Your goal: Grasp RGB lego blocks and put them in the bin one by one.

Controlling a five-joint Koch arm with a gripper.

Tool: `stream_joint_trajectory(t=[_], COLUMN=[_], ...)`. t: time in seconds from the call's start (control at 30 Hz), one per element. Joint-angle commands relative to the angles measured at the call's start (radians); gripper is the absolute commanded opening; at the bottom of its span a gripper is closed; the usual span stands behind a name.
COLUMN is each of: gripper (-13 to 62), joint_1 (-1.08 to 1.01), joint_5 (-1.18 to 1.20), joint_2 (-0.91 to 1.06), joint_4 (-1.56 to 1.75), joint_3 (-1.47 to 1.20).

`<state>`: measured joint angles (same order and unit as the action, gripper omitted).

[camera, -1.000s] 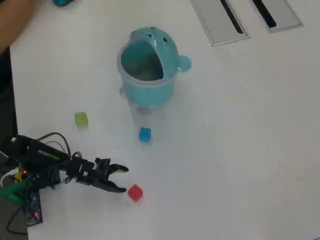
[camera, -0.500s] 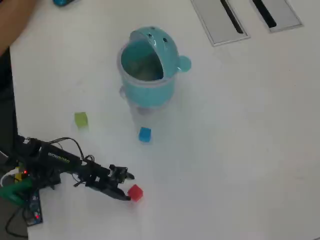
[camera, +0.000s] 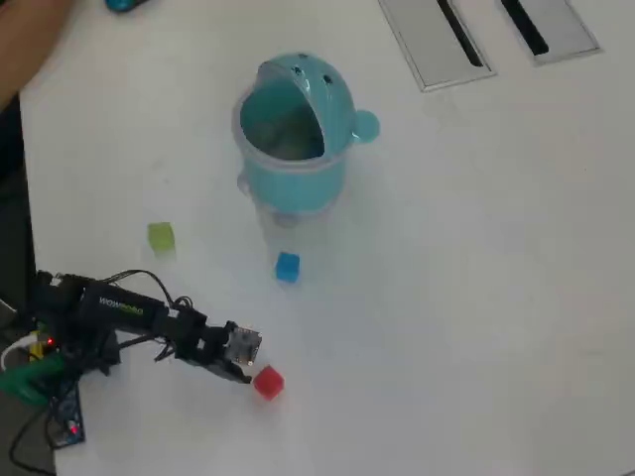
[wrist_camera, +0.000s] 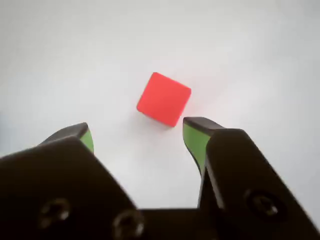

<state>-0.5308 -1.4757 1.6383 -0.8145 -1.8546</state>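
In the wrist view the red lego block (wrist_camera: 164, 99) lies on the white table just beyond my gripper (wrist_camera: 139, 130), which is open; its green-padded fingertips (wrist_camera: 194, 139) stand wide apart with nothing between them. The overhead view shows the gripper (camera: 248, 361) at the lower left, right beside the red block (camera: 268, 383) on its upper left. The blue block (camera: 287, 266) lies in front of the teal bin (camera: 327, 174), whose hooded mouth faces the camera. The yellowish-green block (camera: 161, 236) sits farther left.
Two grey slotted panels (camera: 437, 40) lie at the top right. A person's arm (camera: 25, 35) and a small teal object (camera: 124, 4) are at the top left. The table's left edge (camera: 26, 198) runs next to the arm's base (camera: 50, 342).
The gripper has turned in place beside the red block. The blocks and bin have not moved.
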Motion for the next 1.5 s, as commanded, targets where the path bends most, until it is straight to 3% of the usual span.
stream_joint_trajectory(t=[0.0, 0.3, 1.07, 1.47], gripper=[32.4, 32.3, 29.6, 29.9], joint_1=[0.014, 0.011, -0.052, -0.097], joint_5=[0.074, 0.279, 0.293, 0.199], joint_2=[-0.005, -0.086, -0.459, -0.425], joint_4=[-0.008, -0.121, -0.365, -0.569], joint_3=[0.117, 0.198, 0.653, 0.681])
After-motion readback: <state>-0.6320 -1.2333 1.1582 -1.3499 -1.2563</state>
